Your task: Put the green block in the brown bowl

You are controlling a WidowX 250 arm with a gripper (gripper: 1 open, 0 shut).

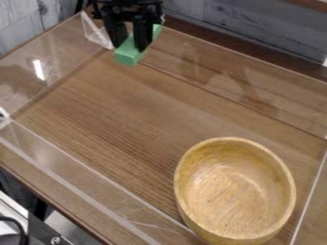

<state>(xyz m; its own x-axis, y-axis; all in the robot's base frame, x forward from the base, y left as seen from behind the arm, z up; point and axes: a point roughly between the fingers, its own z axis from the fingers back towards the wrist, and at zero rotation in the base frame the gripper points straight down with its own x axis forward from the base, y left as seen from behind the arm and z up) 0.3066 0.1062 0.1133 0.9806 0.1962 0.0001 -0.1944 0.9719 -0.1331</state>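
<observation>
The green block (132, 52) hangs in the air near the top edge of the view, held between the black fingers of my gripper (133, 38), which is shut on it. Only the gripper's lower part shows; the rest is cut off by the frame's top. The brown bowl (205, 167), a large round wooden bowl with a thick rim, sits empty on the table at the lower right, well away from the block.
The wooden table (115, 124) is enclosed by low clear plastic walls (52, 163) along its front and left sides. A grey plank wall (269, 24) stands behind. The bowl sits against the table's right front corner.
</observation>
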